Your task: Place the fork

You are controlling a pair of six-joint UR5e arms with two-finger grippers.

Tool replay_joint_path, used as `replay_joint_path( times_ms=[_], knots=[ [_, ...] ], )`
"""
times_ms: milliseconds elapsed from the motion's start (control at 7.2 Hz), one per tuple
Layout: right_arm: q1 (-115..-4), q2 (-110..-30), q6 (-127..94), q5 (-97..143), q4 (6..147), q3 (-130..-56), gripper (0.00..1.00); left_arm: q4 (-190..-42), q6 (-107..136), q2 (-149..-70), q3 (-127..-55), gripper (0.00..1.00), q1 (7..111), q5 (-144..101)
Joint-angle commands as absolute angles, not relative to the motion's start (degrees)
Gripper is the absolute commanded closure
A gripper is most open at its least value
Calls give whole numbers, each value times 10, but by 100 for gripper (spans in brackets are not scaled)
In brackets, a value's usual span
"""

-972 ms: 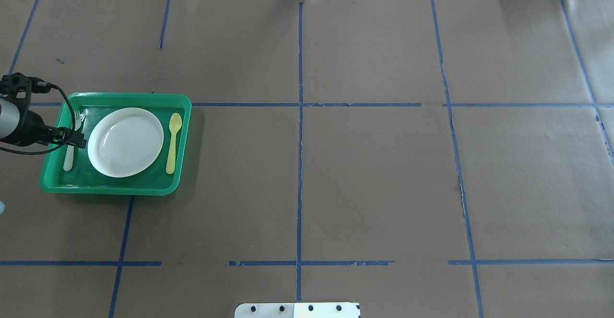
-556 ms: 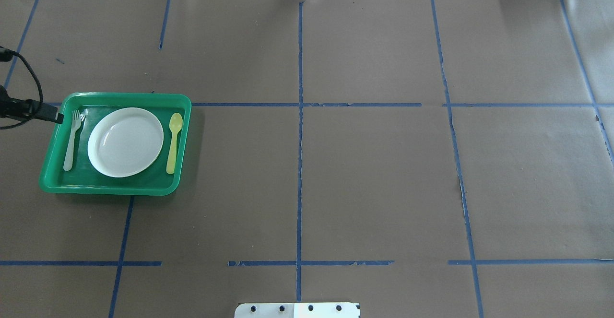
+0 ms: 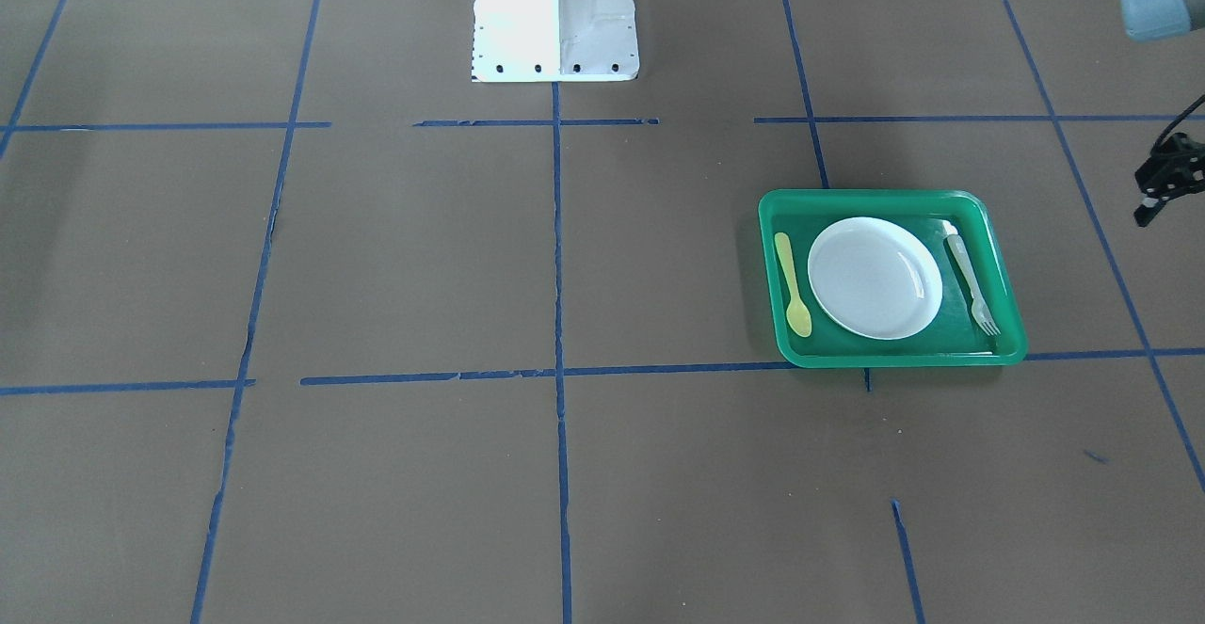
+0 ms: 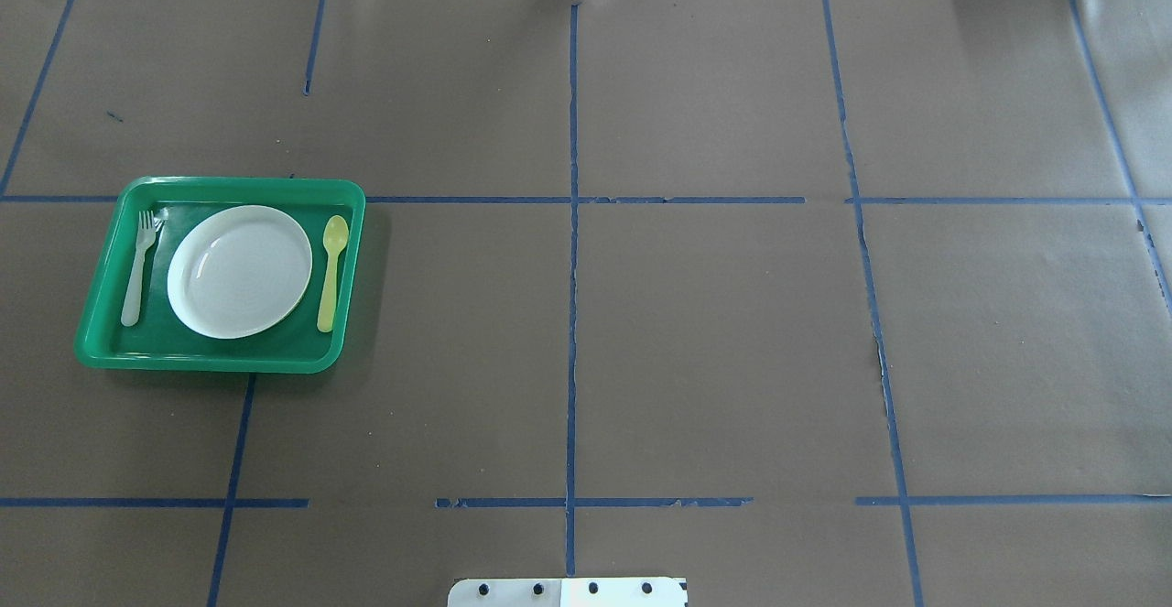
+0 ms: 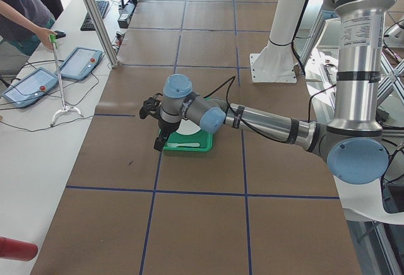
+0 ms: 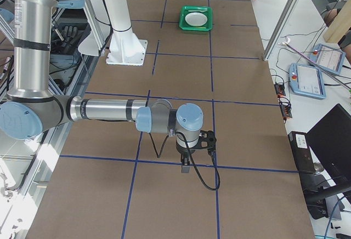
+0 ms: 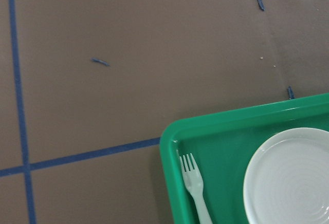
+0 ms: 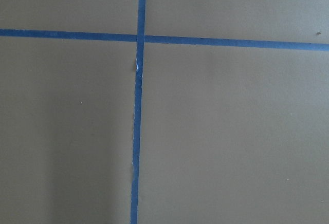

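The fork point(image 4: 138, 268) looks light, thin and slippery; grasp mid-handle; the left gripper point(image 3: 1153, 200) is spread wide open.

The fork point(image 7: 195, 188) is cut off mid-handle; the left gripper point(image 3: 1150, 205) is wide open.

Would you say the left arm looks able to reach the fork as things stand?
Probably yes. The fork lies uncovered in the green tray, on the side nearest the left gripper, which hovers just outside the tray. Nothing lies between them, and the white plate sits clear of the fork.
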State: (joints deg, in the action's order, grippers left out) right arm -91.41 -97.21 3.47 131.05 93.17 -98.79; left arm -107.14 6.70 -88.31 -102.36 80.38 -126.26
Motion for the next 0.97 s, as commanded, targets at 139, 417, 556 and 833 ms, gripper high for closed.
replay_joint_path(
  times_ms=[139, 417, 556, 833],
  knots=[
    [-914, -972, 35, 1310, 932, -988, 0, -996, 13, -855, -962, 0, 897, -1300],
    [-914, -972, 35, 1310, 932, -988, 0, -994, 1, -801, -960, 0, 900, -1365],
    [-914, -972, 34, 1310, 932, -988, 0, -992, 1, -798, -962, 0, 900, -1365],
    [-914, -972, 34, 1310, 932, -988, 0, -952, -1, -800, -968, 0, 900, -1363]
  ],
)
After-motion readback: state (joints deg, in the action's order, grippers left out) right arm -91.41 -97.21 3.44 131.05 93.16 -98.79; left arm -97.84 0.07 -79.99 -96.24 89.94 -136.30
